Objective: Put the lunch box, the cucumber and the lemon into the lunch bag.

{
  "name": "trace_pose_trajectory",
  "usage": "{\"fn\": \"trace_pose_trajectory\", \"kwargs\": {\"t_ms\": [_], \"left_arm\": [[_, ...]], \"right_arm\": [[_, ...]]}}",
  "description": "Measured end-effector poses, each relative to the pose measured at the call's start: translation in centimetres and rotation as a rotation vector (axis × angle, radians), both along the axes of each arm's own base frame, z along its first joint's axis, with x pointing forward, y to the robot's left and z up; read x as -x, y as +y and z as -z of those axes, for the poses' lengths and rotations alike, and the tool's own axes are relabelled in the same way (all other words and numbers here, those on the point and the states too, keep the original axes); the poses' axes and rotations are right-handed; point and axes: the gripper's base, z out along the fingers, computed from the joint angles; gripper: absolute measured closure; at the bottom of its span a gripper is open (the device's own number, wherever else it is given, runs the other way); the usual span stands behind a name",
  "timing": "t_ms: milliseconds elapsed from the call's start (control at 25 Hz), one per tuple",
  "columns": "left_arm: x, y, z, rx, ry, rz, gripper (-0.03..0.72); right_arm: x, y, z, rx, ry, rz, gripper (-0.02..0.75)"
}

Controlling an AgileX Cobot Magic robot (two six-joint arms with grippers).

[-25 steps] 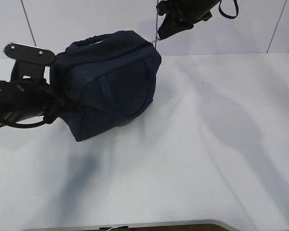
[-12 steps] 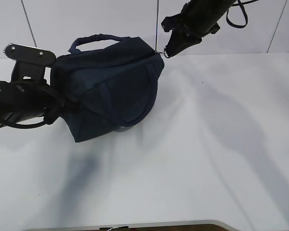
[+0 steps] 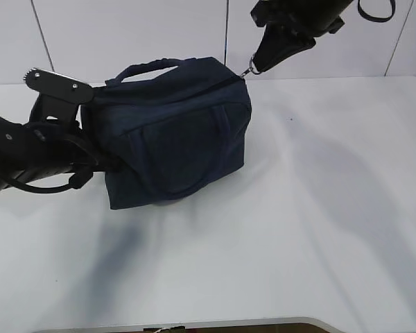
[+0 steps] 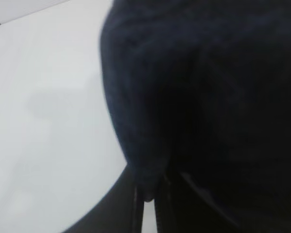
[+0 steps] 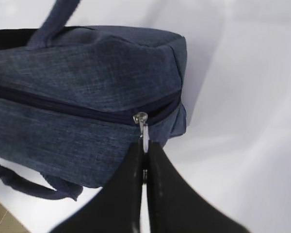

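Left arm [image 3: 28,149] now: glossy black casing, chunky and rounded, topped by a flat black bracket [image 3: 59,83] with a toothed edge and small silvery screws. A black cable [image 3: 38,186] loops beneath it at six o'clock. Up at one o'clock, the right arm [image 3: 298,17] is matte black and angular, a thin black strap [image 3: 376,14] curling off it. Close in, the right pincer [image 5: 144,194] shows two smooth black fingers [image 5: 123,194] tapering to narrow tips.

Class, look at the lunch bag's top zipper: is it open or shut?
Shut. In the right wrist view the zipper runs as one closed line along the lunch bag to the slider at its end, where the right gripper pinches the pull.
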Motion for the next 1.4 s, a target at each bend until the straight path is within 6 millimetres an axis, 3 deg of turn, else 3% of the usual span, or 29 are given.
{"fn": "trace_pose_trajectory", "kwargs": {"t_ms": [200,360,1040,1400], "left_arm": [[0.0,-0.1,0.1,-0.005,0.001,0.011,0.69],[0.0,-0.1,0.0,-0.011,-0.007,0.008,0.69],[-0.1,-0.2,0.1,-0.028,-0.013,0.029,0.685],[-0.1,-0.2,0.1,-0.028,-0.013,0.029,0.683]], "right_arm": [[2.2,-0.4,-0.7,0.0,0.019,-0.003,0.733],[3.4,-0.5,0.2,-0.012,0.074,-0.008,0.733],[3.5,-0.1,0.6,-0.178,0.296,0.339,0.733],[2.4,0.0,1.5,-0.264,0.387,0.518,0.733]]}}
